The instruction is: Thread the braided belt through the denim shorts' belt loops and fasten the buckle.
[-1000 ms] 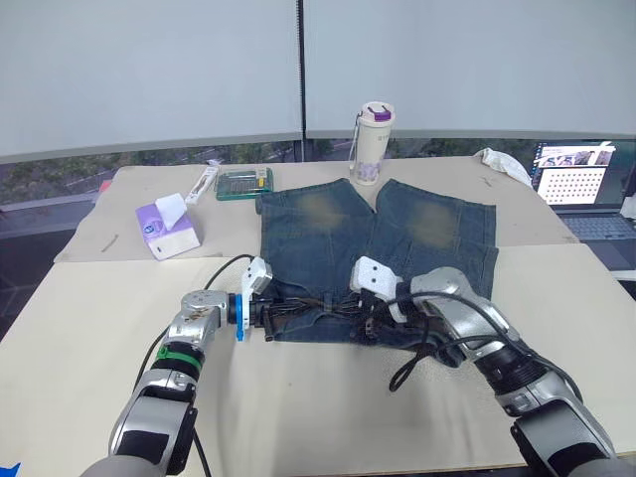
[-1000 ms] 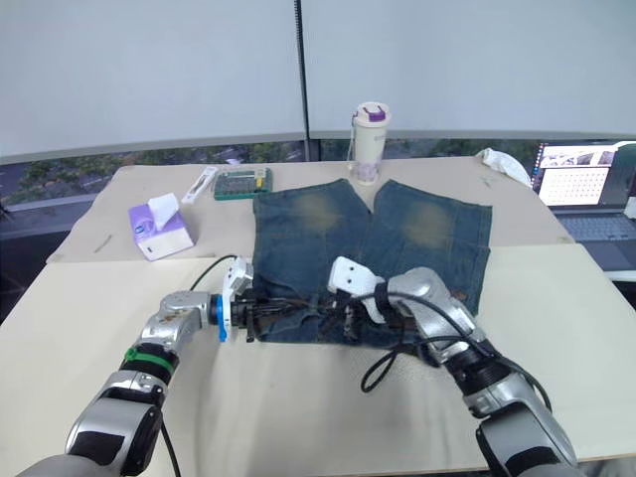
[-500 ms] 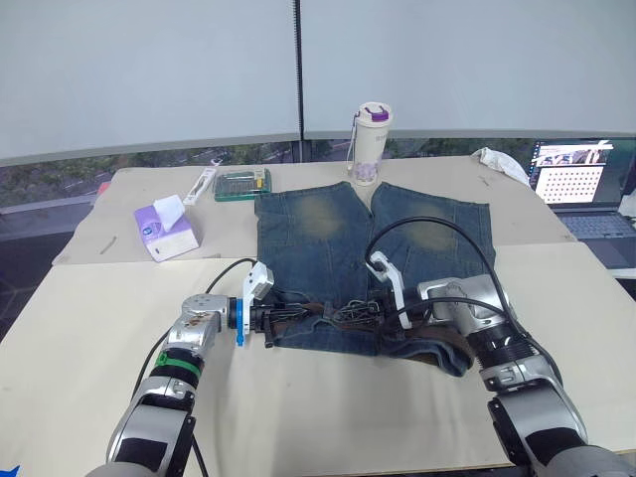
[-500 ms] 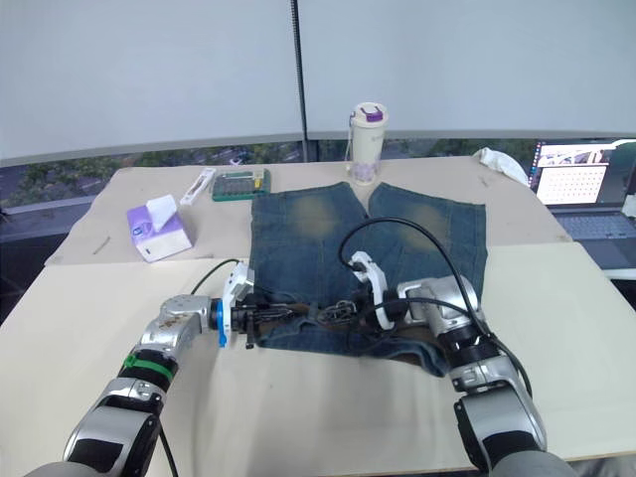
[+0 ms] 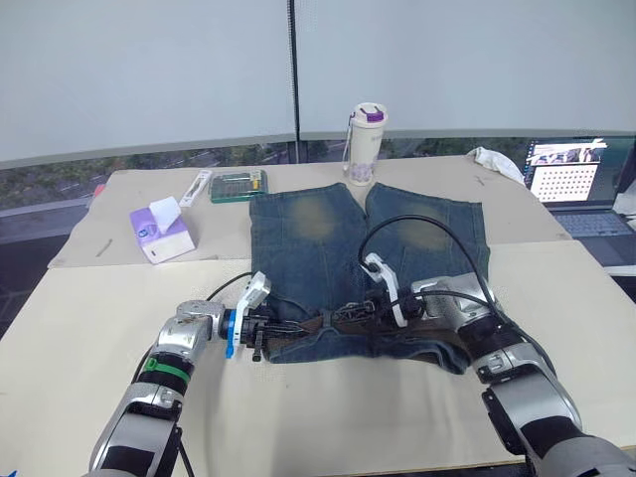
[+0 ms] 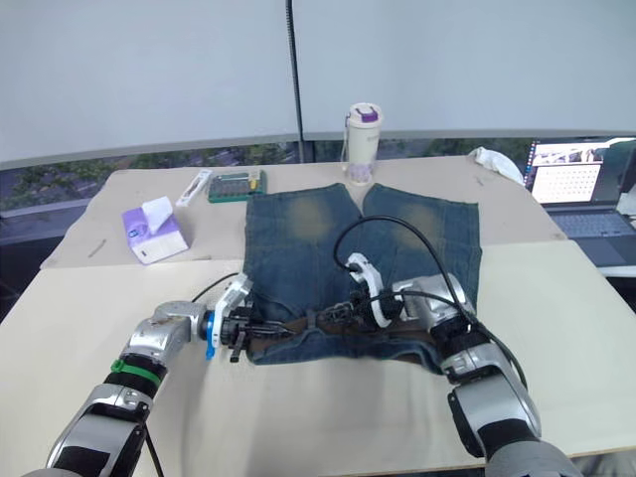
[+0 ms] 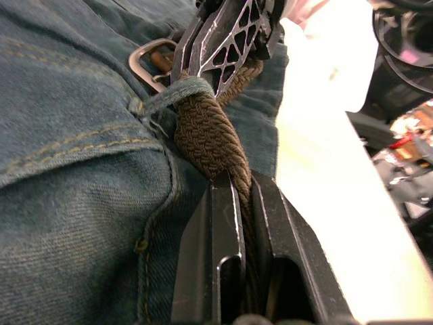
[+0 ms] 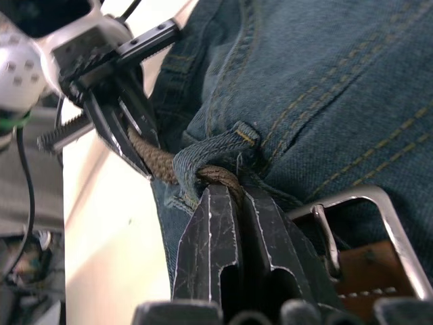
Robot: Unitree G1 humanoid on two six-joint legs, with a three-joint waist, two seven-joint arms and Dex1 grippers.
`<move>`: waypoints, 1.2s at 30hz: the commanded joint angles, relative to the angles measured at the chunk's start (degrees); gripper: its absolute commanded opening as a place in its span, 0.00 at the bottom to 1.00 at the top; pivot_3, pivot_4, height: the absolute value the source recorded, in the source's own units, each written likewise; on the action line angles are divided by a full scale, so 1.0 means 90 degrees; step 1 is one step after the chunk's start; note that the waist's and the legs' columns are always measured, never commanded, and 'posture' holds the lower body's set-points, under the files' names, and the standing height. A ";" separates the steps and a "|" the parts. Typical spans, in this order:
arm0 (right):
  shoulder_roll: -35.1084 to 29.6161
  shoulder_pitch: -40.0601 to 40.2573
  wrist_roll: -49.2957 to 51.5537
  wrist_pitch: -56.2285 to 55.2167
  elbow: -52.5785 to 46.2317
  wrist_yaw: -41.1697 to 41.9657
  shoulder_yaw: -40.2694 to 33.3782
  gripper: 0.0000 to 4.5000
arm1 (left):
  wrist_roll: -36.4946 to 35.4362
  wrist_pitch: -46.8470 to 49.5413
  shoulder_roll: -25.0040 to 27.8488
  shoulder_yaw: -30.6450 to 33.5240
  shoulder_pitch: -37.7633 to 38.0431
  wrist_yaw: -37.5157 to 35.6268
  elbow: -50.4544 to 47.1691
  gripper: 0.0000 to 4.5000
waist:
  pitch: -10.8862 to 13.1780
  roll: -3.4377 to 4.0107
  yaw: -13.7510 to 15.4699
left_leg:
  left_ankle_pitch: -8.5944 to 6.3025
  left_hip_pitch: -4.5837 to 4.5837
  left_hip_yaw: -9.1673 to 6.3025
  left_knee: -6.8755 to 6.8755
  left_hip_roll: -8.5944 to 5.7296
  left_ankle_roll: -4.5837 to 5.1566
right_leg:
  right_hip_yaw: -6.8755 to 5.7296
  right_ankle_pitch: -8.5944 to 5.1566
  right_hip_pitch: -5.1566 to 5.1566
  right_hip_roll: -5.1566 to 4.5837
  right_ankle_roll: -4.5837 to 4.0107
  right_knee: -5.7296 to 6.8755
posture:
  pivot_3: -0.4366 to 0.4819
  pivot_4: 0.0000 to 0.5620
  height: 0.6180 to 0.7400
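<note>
One pair of shorts [image 5: 368, 248] lies flat on the table [image 5: 89, 328]. One belt [image 7: 210, 139] runs along the waistband through one visible loop [image 8: 216, 152]. The left gripper [image 7: 245, 203] and the right gripper [image 8: 233, 210] each clamp the belt. One buckle [image 8: 369, 233] lies beside the right gripper.

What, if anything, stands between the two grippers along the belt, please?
A single belt loop. The braided belt passes through it, with the left gripper shut on the belt at one side and the right gripper shut on it at the other, beside the buckle. Nothing else visible intervenes.
</note>
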 commanded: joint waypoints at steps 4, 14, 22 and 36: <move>-0.0162 0.0196 -0.0528 -0.2865 -0.0288 -0.0275 -0.0514 0.01 | 0.0073 -0.0157 0.0116 -0.0053 0.0092 0.0033 0.0055 0.00 | -0.0002 -0.0003 0.0005 | 0.0004 -0.0014 0.0001 0.0004 -0.0002 -0.0006 | 0.0000 0.0000 -0.0016 0.0000 0.0000 0.0009 | 0.48 0.27 1.00; -0.1267 0.1153 -0.1346 -0.4275 -0.2662 -0.0808 -0.0796 0.77 | 0.0064 -0.0402 0.0111 0.0017 0.0167 0.0249 0.0166 0.00 | -0.0019 -0.0003 0.0051 | 0.0003 -0.0024 0.0002 0.0011 -0.0004 -0.0006 | -0.0004 0.0000 -0.0024 0.0002 0.0000 0.0015 | 0.48 0.27 1.00; -0.1541 0.2445 -0.2458 -0.5059 -0.4974 -0.1545 -0.0298 0.94 | -0.0052 -0.0312 0.0071 0.0082 0.0149 0.0259 0.0209 0.00 | -0.0022 -0.0005 0.0084 | 0.0002 -0.0027 0.0005 0.0020 -0.0007 -0.0004 | -0.0005 -0.0001 -0.0022 0.0004 0.0002 0.0020 | 0.48 0.27 1.00; -0.0510 0.2785 -0.2949 -0.5245 -0.4234 -0.2733 -0.0141 0.94 | 0.0018 -0.0413 0.0049 0.0019 0.0141 0.0274 0.0322 0.00 | -0.0027 -0.0014 0.0071 | 0.0003 -0.0022 0.0011 0.0036 -0.0010 -0.0004 | -0.0002 -0.0002 -0.0020 0.0006 0.0002 0.0037 | 0.48 0.27 1.00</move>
